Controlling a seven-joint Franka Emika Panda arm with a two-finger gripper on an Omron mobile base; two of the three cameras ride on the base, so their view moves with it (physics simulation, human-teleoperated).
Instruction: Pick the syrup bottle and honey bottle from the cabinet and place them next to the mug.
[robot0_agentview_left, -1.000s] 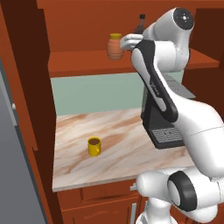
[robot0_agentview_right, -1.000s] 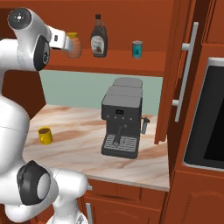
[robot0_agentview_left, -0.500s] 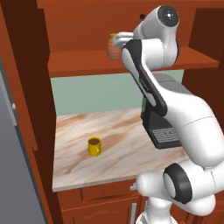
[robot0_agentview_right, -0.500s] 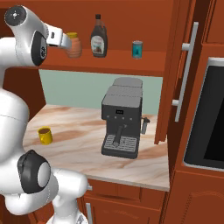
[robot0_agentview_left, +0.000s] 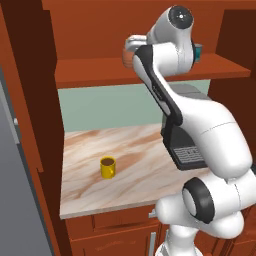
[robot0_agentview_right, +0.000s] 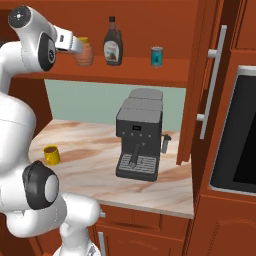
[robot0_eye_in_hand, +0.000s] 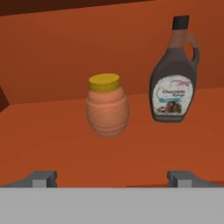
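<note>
gripper (robot0_eye_in_hand: 111, 177): jaws wide apart, nothing in them, up at shelf height facing the honey bottle
honey bottle (robot0_eye_in_hand: 107, 105): upright on the cabinet (robot0_agentview_right: 135, 72) shelf, just ahead
syrup bottle (robot0_eye_in_hand: 173, 74): upright, right beside it
teal can (robot0_agentview_right: 157, 56): further along the shelf
mug (robot0_agentview_left: 107, 167): down on the counter (robot0_agentview_left: 90, 195)

In the left base view the white arm hides most of the squat orange-brown honey bottle (robot0_agentview_left: 127, 56) and the small teal can (robot0_agentview_left: 198, 50). The tall dark syrup bottle's (robot0_eye_in_hand: 173, 74) label reads "Chocolate Syrup" in the hand view.
</note>
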